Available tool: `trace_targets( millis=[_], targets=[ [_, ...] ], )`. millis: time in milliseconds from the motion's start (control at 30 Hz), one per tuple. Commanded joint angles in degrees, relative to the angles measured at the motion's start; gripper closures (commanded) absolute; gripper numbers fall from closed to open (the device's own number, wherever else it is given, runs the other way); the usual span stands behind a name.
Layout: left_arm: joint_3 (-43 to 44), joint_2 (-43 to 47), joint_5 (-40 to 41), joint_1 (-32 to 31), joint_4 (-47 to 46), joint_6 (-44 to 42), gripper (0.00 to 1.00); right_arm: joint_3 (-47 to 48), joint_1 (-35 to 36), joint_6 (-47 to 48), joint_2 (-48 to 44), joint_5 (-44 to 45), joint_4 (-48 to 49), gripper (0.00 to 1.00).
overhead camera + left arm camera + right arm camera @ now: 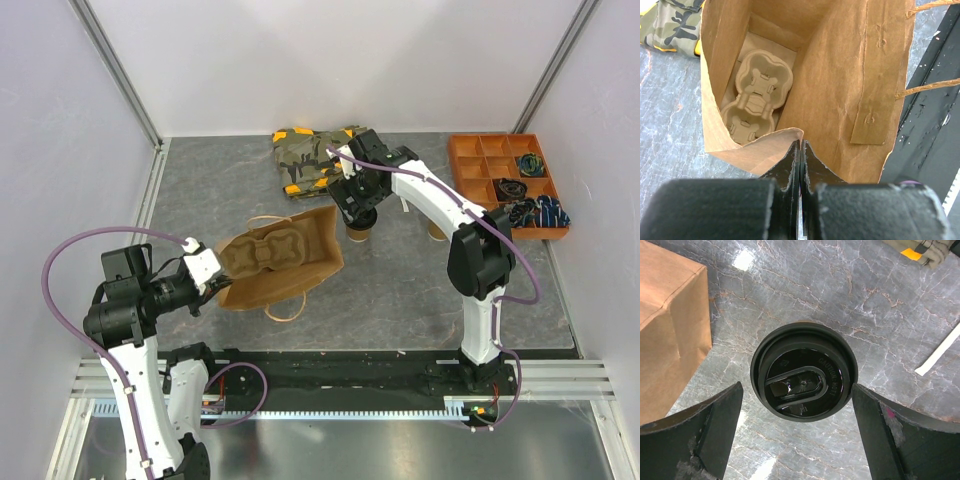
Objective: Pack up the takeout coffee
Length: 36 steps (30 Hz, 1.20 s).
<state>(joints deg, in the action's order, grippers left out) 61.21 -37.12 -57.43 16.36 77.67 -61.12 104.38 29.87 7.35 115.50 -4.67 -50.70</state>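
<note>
Takeout coffee (360, 233) is shown standing upright toward the far edge of the tabletop (420, 290), about midway along it, near the right side of the paper bag (300, 268). The bag is standing upright, and its mouth rim is pinched by the fully closed left gripper (800, 146); a pulp carrier tray (756, 100) is seen lying inside. The cup is set directly beneath the right gripper (797, 390), whose fingers are spread wide to either side of the black lid (804, 371) and hold nothing. The cup's long axis is judged vertical, so a straight descent is called for, the right arm being much the nearer.
</note>
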Motion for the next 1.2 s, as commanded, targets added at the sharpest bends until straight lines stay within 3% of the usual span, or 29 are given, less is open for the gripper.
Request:
trace_targets(
  millis=[0, 533, 767, 1167],
  targets=[
    [0.6, -0.7, -1.5, -0.1, 0.8, 1.4, 0.98, 2.3, -0.2, 0.9, 0.5, 0.1, -1.0, 0.03],
    [0.7, -1.5, -1.6, -0.1, 0.4, 1.4, 0.98, 1.9, 0.0, 1.7, 1.3, 0.7, -0.6, 0.10],
    [0.7, -2.0, -1.7, 0.0, 0.1, 1.4, 0.98, 3.9, 0.0, 1.8, 0.6, -0.7, -2.0, 0.02],
    [0.8, -2.5, -2.2, -0.1, -0.1, 1.2, 0.98, 2.7, -0.1, 2.7, -0.2, 1.8, -3.8, 0.02]
  ],
)
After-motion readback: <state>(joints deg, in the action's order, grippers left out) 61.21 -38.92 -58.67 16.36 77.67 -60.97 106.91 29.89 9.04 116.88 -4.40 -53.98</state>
